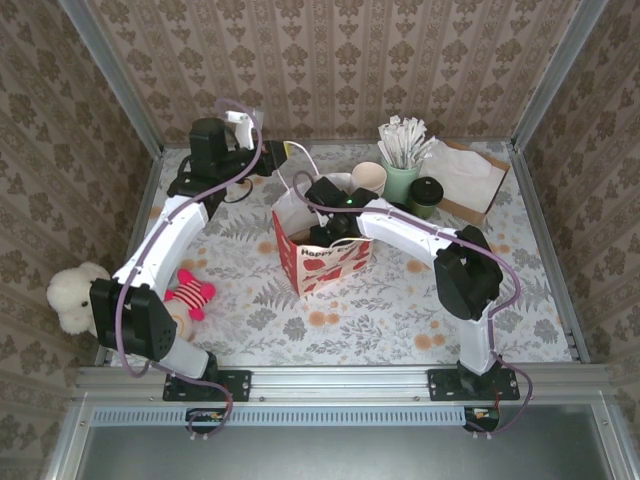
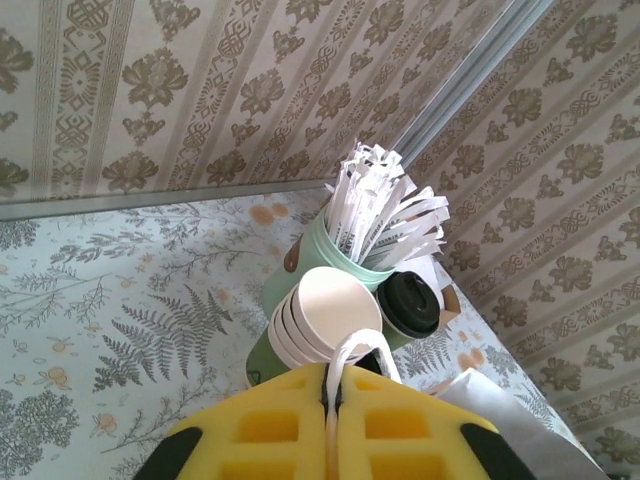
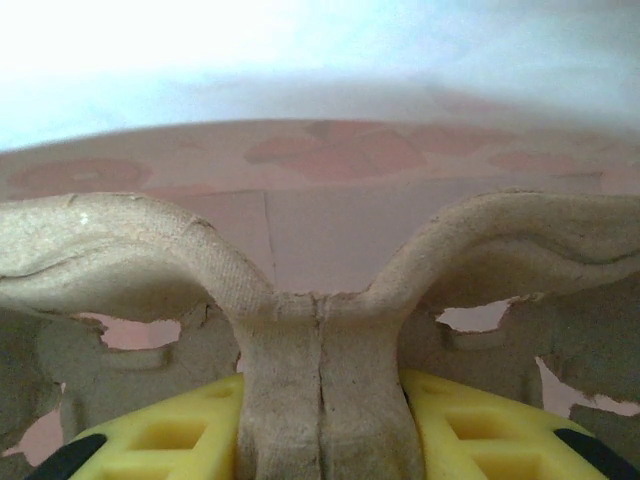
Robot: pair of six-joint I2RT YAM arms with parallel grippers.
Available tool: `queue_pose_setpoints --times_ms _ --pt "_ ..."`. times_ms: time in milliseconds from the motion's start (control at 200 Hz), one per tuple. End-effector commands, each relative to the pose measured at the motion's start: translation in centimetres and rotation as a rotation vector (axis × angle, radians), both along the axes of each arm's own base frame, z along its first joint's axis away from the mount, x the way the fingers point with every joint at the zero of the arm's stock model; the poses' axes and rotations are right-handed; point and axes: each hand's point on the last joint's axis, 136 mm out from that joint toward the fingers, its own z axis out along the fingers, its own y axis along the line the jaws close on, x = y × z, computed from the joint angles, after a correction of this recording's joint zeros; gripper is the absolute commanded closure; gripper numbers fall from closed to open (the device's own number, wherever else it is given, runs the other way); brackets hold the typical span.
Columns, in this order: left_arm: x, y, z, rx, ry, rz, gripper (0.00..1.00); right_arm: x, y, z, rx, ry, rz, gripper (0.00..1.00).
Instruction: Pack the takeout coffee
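Coffee: the takeout coffee [image 1: 427, 196] stands upright near the table's far edge, right of centre, just beside the stirrer cup [image 1: 400, 182].
Handling: likely light, thin-walled and easy to crush or spill; grip the wall below the lid gently and keep it upright.
Left gripper [image 2: 332, 405]: jaws pressed together on the bag handle [image 2: 352, 350].
Right gripper [image 3: 320, 440]: pinching the pulp carrier [image 3: 318, 350] inside the bag [image 1: 325, 265].

Dk-green coffee cup [image 1: 425, 197] w/ blk lid [image 2: 408, 303], red-white printed bag [image 1: 330, 264], brown cardboard carrier [image 3: 320, 300], fern-print tablecloth [image 1: 400, 300].
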Motion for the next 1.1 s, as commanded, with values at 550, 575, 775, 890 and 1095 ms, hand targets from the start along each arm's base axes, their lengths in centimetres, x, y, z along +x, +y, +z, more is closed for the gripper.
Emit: queue_pose_setpoints --times_ms 550,575,775,890,1095 --pt "1.8 -0.9 -0.8 -0.14 0.182 0.055 1.0 -3.2 -3.9 -5.0 -0.165 0.152 -0.064 0.55" --pt "1.8 -0.8 -0.7 -0.148 0.181 0.064 1.0 -3.6 -4.4 -4.8 -0.174 0.156 -0.074 0.55" --pt "-0.9 -2.1 2.5 -0.296 -0.002 -0.024 1.0 -5.9 -7.3 -6.0 -0.219 0.177 -0.162 0.55" --pt "-1.8 -3.3 2.7 -0.281 -0.042 -0.063 1.0 -4.7 -6.3 -6.0 -0.156 0.108 -0.182 0.54" --pt "-1.3 -3.3 2.2 -0.273 -0.007 -0.051 1.0 -3.7 -6.2 -6.4 -0.136 0.019 -0.195 0.51"
